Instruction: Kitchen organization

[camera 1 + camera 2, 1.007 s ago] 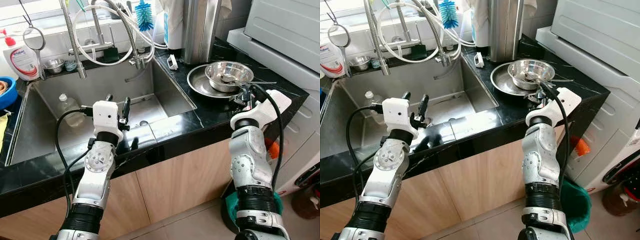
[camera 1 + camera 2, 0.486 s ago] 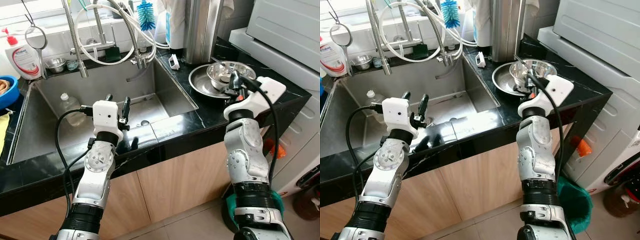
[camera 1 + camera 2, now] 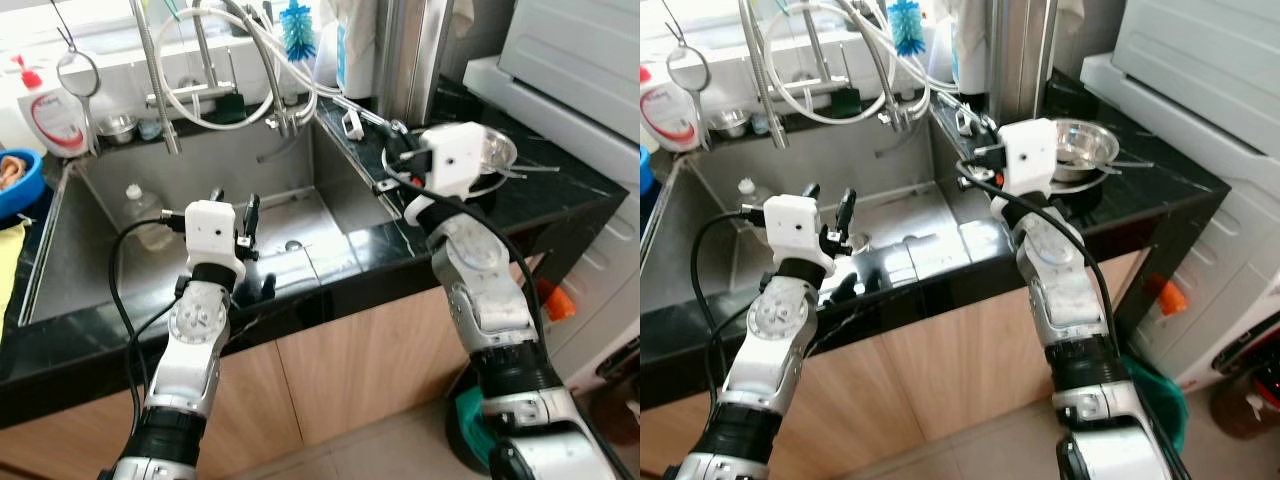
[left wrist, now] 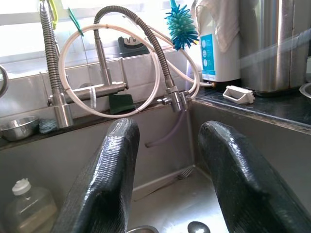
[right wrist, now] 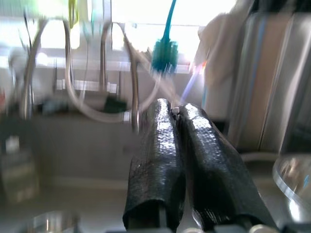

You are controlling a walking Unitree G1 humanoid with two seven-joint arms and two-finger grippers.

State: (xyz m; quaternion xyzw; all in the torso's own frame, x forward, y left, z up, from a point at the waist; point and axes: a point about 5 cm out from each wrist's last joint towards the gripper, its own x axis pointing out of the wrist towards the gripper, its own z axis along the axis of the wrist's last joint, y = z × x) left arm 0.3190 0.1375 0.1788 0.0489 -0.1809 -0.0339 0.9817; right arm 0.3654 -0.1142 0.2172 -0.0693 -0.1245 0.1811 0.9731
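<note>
Spoon (image 3: 362, 108) apparently pinched, right end effector (image 3: 392, 158) over sink edge (image 3: 360, 190)

Steel bowl (image 3: 495, 152) upright on countertop

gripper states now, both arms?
Left gripper: open, empty, over the sink.
Right gripper: shut on a thin metal utensil handle.

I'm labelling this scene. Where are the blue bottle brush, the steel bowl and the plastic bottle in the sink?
blue bottle brush (image 4: 181, 25): left wrist view, on its bristle head.
steel bowl (image 3: 1087, 143): right eye view, on its inner wall.
plastic bottle (image 3: 143, 214): left eye view, on its body.
</note>
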